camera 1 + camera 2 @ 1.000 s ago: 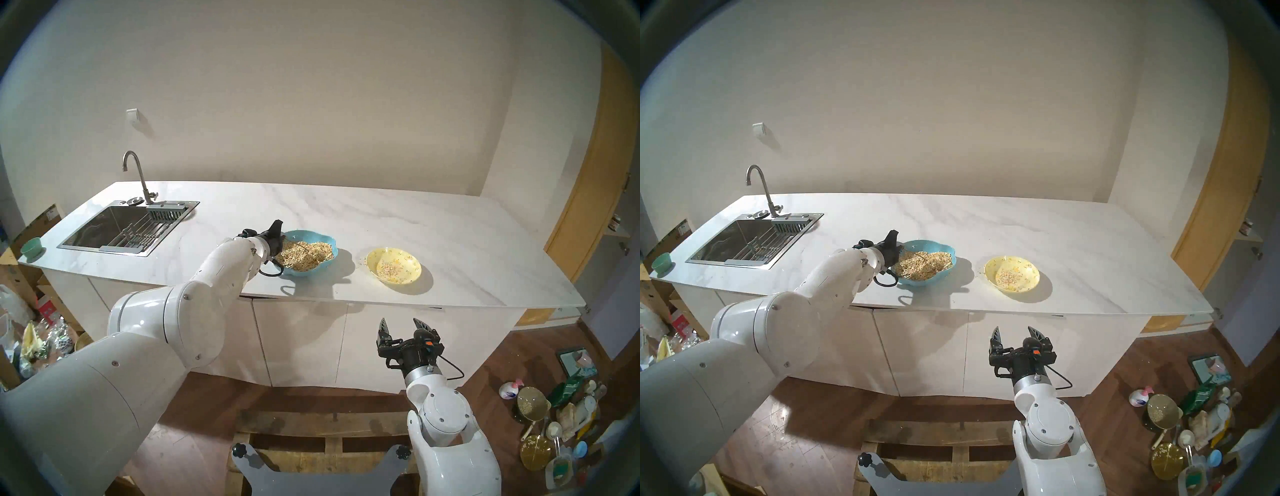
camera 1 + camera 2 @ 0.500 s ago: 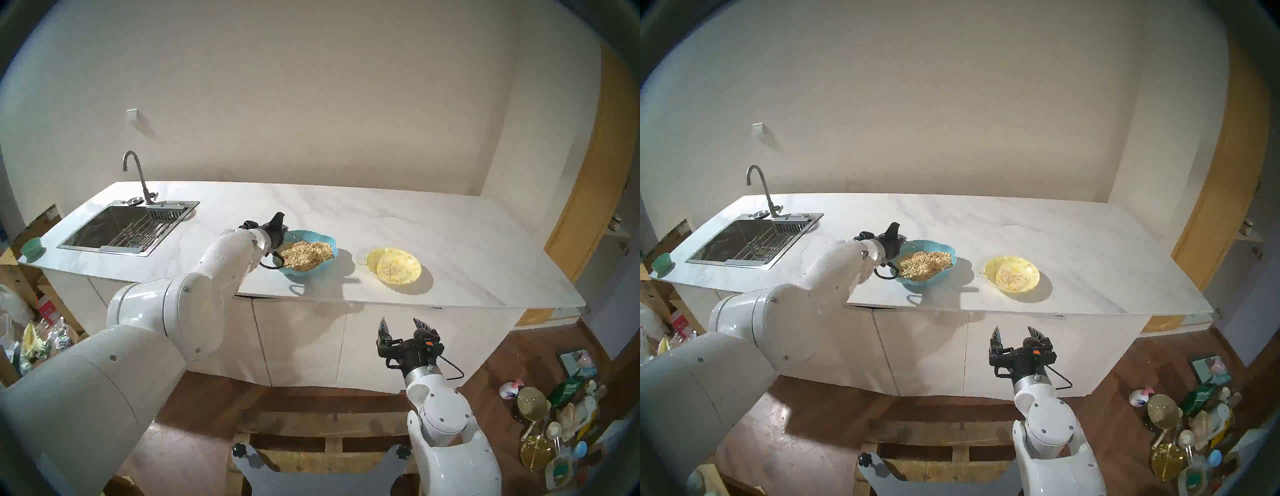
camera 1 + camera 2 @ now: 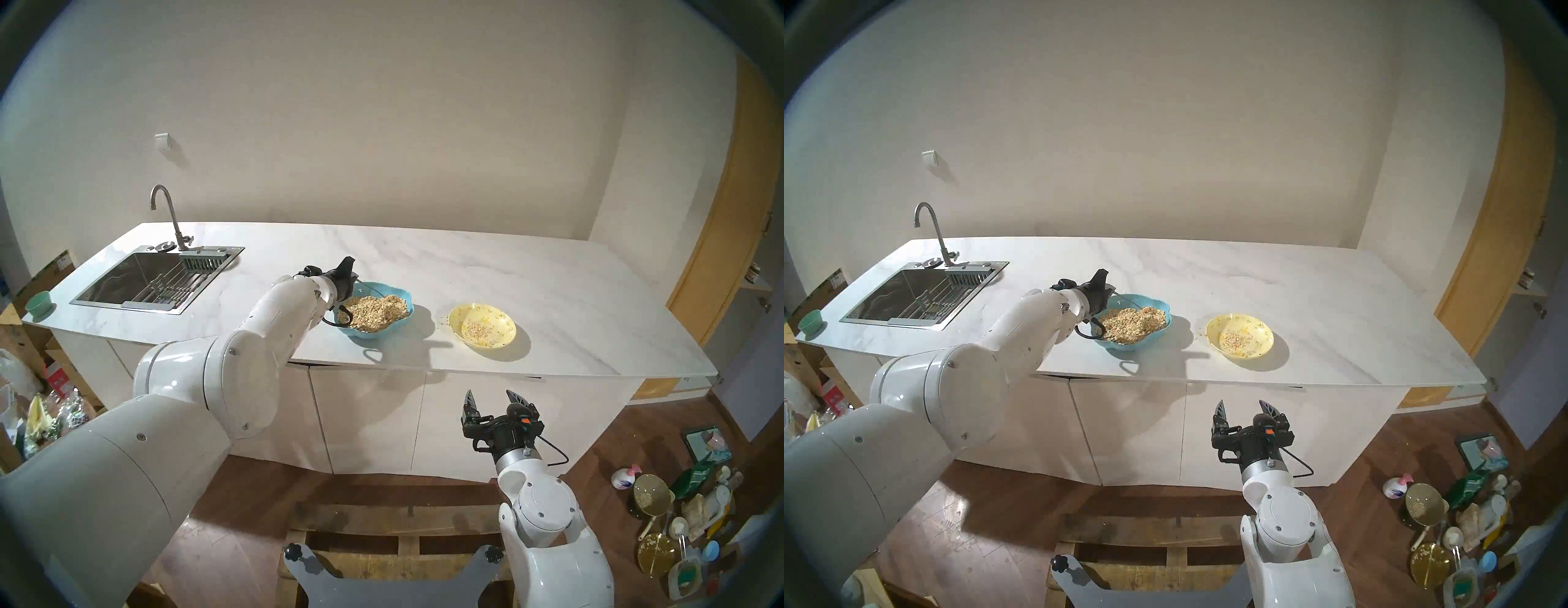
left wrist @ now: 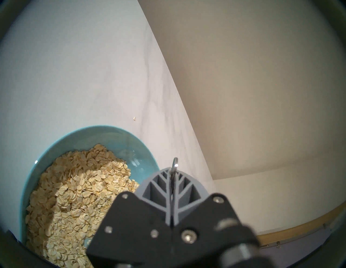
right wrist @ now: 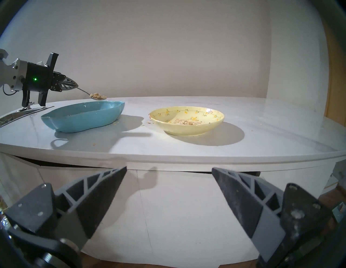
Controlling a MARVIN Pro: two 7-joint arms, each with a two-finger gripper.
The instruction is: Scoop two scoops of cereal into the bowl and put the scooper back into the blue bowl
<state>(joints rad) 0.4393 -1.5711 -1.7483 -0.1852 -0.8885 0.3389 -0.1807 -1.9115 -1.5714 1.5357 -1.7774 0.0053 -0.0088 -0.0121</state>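
My left gripper (image 5: 75, 86) is shut on the thin handle of the scooper, a silver spoon (image 5: 98, 96). The spoon's head carries a small heap of flakes and hovers just above the right part of the blue bowl (image 5: 84, 119). In the left wrist view the fingers (image 4: 173, 179) are pressed together on the handle, above the cereal (image 4: 74, 187) that fills the blue bowl (image 4: 56, 146). To the right stands the yellow bowl (image 5: 187, 129) with a few flakes inside. My right gripper (image 3: 488, 395) hangs open below the counter's front edge, holding nothing.
A steel sink (image 3: 148, 280) with a tap (image 3: 169, 216) takes up the counter's left end, with a green cup (image 3: 39, 303) at the corner. Loose flakes (image 5: 149, 122) lie beside the yellow bowl. Clutter (image 3: 679, 509) covers the floor at the right.
My left gripper has risen and shifted slightly right, lifting the spoon out of the cereal heap with flakes on it. The right arm has not moved.
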